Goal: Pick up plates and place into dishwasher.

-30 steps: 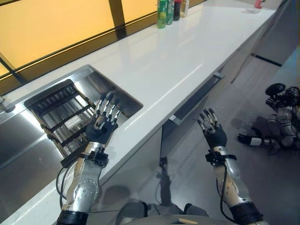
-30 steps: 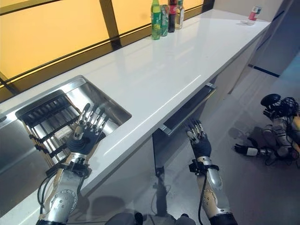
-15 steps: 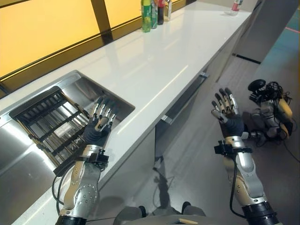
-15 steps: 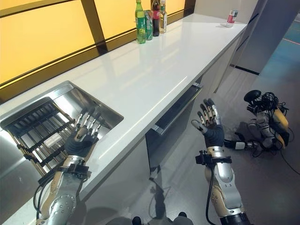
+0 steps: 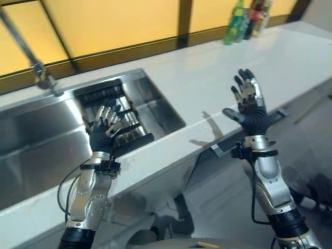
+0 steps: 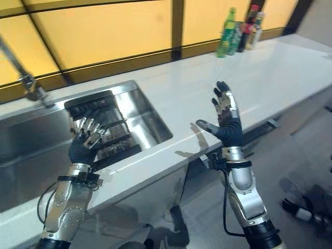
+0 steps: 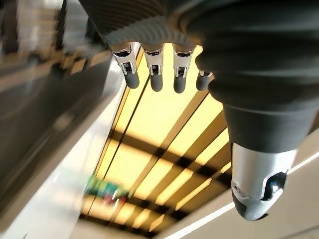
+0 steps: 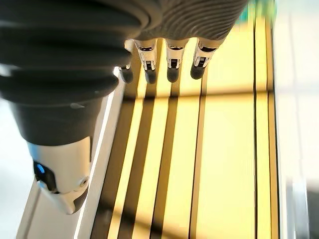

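- White surface (image 5: 218, 85): sink (image 5: 46, 135) recessed toward its left end.
- Dark rack (image 5: 116, 122) lies in sink's right part.
- Bottles (image 5: 248, 21) grouped at far edge, right.

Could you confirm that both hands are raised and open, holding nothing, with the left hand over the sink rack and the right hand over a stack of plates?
Not quite: the right hand is raised over bare white counter, not a stack of plates, as the right eye view shows. The rest holds: both hands are open and hold nothing, the left hand over the sink rack.
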Robot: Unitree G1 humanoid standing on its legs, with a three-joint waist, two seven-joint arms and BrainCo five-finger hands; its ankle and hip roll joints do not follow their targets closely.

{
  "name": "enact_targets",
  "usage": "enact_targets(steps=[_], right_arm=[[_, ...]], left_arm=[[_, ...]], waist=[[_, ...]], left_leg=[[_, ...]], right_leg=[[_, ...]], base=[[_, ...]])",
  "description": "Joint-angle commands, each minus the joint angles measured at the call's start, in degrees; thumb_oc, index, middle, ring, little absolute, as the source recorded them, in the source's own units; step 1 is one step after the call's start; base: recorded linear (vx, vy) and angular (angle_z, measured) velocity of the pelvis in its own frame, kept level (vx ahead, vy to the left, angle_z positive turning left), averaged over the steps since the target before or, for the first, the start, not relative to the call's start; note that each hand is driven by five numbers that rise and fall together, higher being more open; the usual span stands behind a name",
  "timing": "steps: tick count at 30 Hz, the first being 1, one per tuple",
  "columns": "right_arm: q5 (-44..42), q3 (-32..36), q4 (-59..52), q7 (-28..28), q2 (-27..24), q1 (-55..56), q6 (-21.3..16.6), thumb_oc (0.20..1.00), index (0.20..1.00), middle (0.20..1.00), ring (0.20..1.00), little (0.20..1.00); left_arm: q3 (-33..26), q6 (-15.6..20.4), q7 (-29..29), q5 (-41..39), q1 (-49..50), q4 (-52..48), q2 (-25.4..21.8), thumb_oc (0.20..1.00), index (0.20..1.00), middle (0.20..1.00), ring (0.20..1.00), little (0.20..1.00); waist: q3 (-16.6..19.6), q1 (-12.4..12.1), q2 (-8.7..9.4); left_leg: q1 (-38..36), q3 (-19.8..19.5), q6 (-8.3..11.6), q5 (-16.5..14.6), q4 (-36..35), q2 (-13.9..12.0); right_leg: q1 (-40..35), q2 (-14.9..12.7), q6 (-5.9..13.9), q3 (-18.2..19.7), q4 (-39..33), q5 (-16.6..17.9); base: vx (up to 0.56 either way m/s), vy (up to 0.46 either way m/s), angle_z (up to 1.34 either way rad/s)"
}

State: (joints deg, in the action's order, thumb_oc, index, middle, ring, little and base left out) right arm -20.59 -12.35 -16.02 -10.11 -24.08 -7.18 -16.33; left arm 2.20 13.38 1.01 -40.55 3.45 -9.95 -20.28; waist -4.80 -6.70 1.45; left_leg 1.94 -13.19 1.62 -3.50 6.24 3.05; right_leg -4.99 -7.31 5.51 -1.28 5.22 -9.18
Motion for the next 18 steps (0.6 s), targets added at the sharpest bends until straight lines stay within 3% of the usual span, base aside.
enact_targets(steps=[1,7,9,13,18], right_arm=[[0.2,-1.2,-2.5,0.9,-1.4,-4.2,0.9,1.0,1.0,1.0,1.0,1.0],[-2.7,-4.2,-0.5,1.8,-2.0,-5.8,2.8,1.0,1.0,1.0,1.0,1.0],[-2.9,-4.5,0.4,2.3,-1.8,-5.1,2.4,1.0,1.0,1.0,1.0,1.0],[-1.6,-3.9,1.8,2.3,-1.4,-4.5,2.4,1.0,1.0,1.0,1.0,1.0],[-2.8,-4.5,2.3,4.5,-0.8,-5.9,3.8,1.0,1.0,1.0,1.0,1.0]], left_arm=[[-3.6,3.1,3.4,4.6,-2.0,-4.5,-3.3,1.0,1.0,1.0,1.0,1.0],[-5.2,4.4,7.6,8.4,-3.5,-4.7,-3.8,1.0,1.0,1.0,1.0,1.0],[-5.0,5.0,9.0,8.7,-4.5,-4.0,-3.6,1.0,1.0,1.0,1.0,1.0],[-2.8,4.6,10.3,10.3,-8.8,-2.3,-2.4,1.0,1.0,1.0,1.0,1.0],[-2.1,4.1,13.0,11.3,-10.0,-2.0,-1.3,1.0,1.0,1.0,1.0,1.0]], waist=[[2.4,-2.0,2.5],[2.3,-3.4,3.14],[2.2,-2.8,2.81],[2.8,-0.5,2.13],[4.1,0.9,0.8]], left_leg=[[-1.3,2.1,-1.93,-3.3,-0.2,-1.0],[1.9,2.3,0.49,-2.2,4.2,-3.1],[3.6,5.1,1.08,0.1,6.4,-3.3],[5.4,12.9,2.16,1.3,6.7,-4.3],[2.0,12.7,2.31,0.9,1.1,-4.5]], right_leg=[[3.5,1.0,-0.63,-0.5,-3.0,7.2],[2.6,1.6,-3.01,-4.9,-3.9,6.5],[2.0,1.9,-3.42,-6.6,-4.9,6.8],[1.5,1.8,-3.61,-10.1,-6.1,6.8],[1.9,1.9,-3.38,-9.3,-6.4,6.4]], base=[[0.06,-0.215,0.78],[0.0,-0.169,0.43],[-0.05,-0.096,0.25],[-0.05,-0.029,0.63],[0.0,0.052,0.43]])
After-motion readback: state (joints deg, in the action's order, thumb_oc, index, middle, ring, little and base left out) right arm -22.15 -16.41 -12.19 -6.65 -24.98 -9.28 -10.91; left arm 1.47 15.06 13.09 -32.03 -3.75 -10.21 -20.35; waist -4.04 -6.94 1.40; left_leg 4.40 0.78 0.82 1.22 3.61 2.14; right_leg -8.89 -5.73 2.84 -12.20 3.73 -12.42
